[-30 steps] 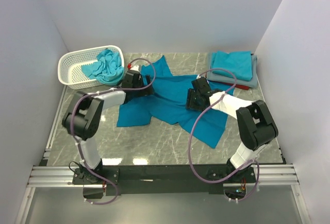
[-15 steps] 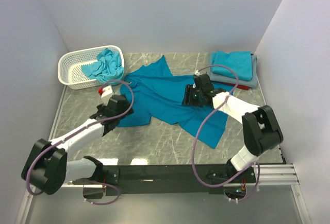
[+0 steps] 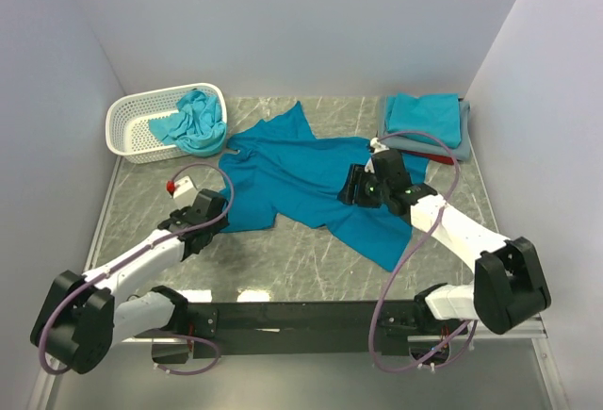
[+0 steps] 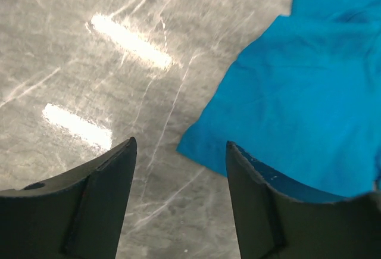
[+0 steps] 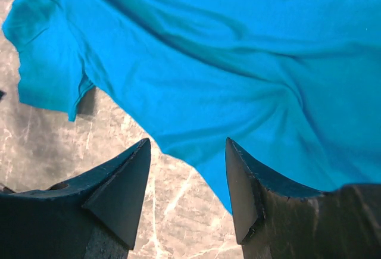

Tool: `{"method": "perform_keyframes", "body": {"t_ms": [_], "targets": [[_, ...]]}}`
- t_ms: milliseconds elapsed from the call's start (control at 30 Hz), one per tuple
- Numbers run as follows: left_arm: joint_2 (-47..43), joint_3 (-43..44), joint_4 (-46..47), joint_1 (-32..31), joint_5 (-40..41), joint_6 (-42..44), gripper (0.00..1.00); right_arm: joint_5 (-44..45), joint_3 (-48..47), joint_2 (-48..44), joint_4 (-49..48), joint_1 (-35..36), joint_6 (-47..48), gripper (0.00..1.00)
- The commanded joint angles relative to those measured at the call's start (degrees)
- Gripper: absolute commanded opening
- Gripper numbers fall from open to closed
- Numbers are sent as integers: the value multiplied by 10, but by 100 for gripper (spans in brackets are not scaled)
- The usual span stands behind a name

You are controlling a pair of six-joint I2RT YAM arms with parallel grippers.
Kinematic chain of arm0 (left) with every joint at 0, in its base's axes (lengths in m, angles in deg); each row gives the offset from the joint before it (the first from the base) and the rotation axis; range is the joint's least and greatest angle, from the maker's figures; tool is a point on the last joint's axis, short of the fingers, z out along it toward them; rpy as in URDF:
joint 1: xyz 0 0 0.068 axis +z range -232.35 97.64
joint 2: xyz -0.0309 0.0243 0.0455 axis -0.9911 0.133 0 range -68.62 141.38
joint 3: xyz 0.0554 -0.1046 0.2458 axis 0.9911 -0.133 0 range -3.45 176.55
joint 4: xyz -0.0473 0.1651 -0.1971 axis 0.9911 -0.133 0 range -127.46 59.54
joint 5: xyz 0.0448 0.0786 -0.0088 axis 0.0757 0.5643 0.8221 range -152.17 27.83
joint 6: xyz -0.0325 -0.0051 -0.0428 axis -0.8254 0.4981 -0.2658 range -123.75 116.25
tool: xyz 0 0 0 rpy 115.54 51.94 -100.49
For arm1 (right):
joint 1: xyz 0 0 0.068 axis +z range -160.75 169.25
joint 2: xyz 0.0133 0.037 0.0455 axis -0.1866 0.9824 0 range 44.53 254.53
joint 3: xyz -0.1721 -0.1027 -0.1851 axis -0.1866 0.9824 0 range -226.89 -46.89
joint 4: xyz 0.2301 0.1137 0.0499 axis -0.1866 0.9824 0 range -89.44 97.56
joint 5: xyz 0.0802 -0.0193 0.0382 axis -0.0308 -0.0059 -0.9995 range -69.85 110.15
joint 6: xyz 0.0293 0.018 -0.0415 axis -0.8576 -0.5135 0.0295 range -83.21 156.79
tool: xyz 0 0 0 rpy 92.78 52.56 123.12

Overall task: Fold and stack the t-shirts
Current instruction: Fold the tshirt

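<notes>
Currently listed on my grey marble table [image 3: 283,264]: one teal-blue cotton t-shirt [image 3: 301,179] lying spread and rumpled mid-table, my left gripper [image 4: 180,142], jaws apart and empty, over its near-left corner, my right gripper [image 5: 187,140], jaws apart and empty, above its right half.

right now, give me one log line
left tool: open, at corner of spread teal cotton t-shirt | right tool: open, over its edge | held: nothing
</notes>
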Motion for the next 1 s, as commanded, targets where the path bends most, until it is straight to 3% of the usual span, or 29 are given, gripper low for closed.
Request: {"method": "perform_keyframes", "body": {"t_ms": [0,467,667,767,867,933,967], "targets": [[27,-2,17,-1,-16,4,66,-5,15,-40,-15,-2,-6,60],[111,34,22,-1,-47,32,58,8,54,-119,-1,-2,-9,60],[136,46,17,-1,-53,40,50,18,59,-130,3,-2,-8,60],[146,52,14,-1,-55,42,42,20,60,-132,3,-3,-8,60],[148,52,15,-1,-57,46,25,23,62,-131,3,-2,-8,60],[146,52,17,-1,-59,47,2,25,62,-131,3,-2,-9,60],[146,52,18,-1,-59,47,0,26,61,-129,3,-2,-8,60]]}}
